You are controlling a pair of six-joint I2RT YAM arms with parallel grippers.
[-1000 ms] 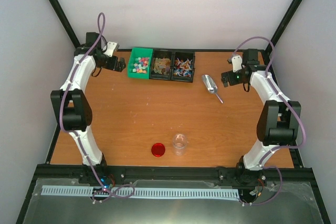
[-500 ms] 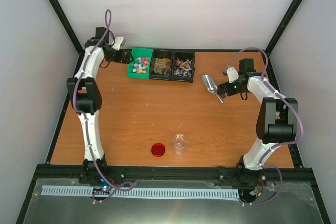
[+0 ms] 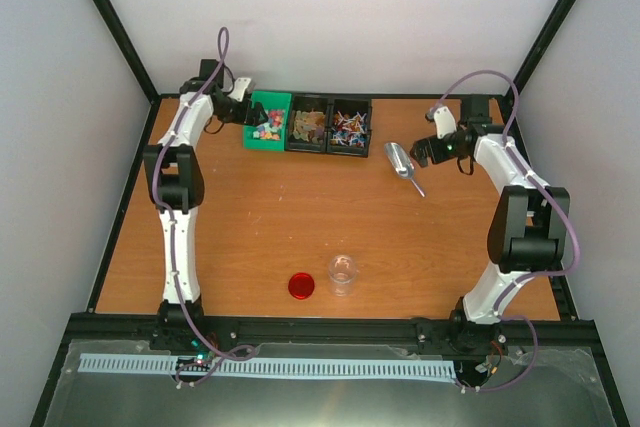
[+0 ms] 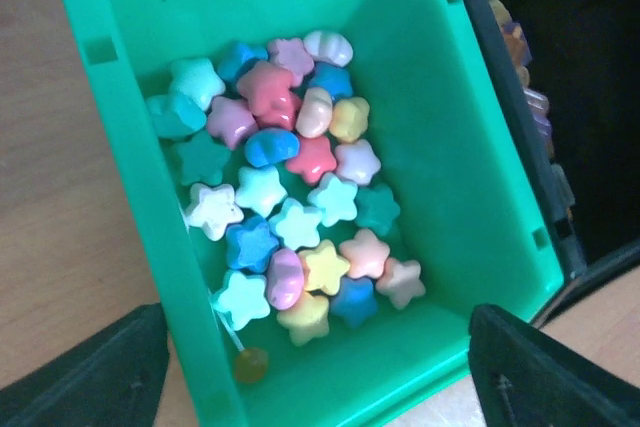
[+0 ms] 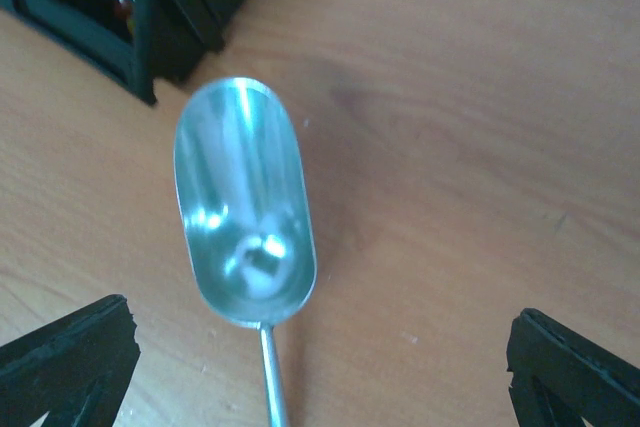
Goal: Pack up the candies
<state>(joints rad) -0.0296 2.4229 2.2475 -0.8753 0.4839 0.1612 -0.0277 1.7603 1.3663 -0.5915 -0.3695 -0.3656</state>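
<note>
candies [image 4: 290, 212] clear from above | green bin [image 4: 455, 162] walls ring them | bare table [image 3: 250, 217] around scoop [image 5: 245, 207]
</note>
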